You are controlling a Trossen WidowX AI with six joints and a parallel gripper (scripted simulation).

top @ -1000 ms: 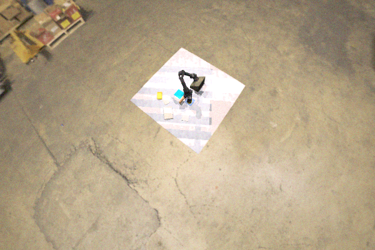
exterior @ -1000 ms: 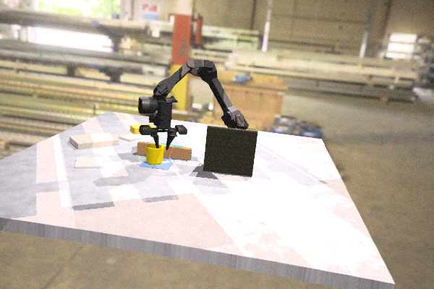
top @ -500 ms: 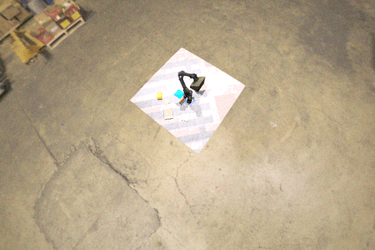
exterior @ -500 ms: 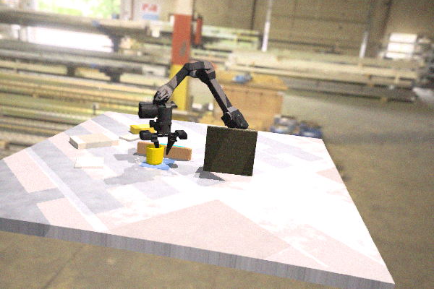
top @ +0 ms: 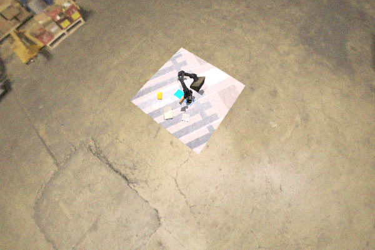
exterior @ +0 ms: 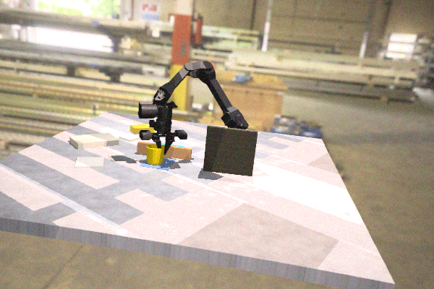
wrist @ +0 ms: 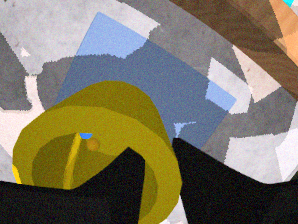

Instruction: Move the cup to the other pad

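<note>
The yellow cup (exterior: 155,154) stands upright on the blue pad (exterior: 156,163), left of the dark base block. In the wrist view the cup (wrist: 93,156) fills the lower left, with the blue pad (wrist: 143,70) under it and a marble (wrist: 93,143) showing inside. My gripper (wrist: 158,144) points straight down over the cup's near side. One finger is inside the cup, the other outside, and the wall is not yet pinched between them.
The wooden bar (wrist: 220,10) lies between the two pads. The dark block (exterior: 230,150) carrying the arm stands to the right. A yellow block (exterior: 142,128) and flat beige slabs (exterior: 93,140) (exterior: 90,161) lie to the left.
</note>
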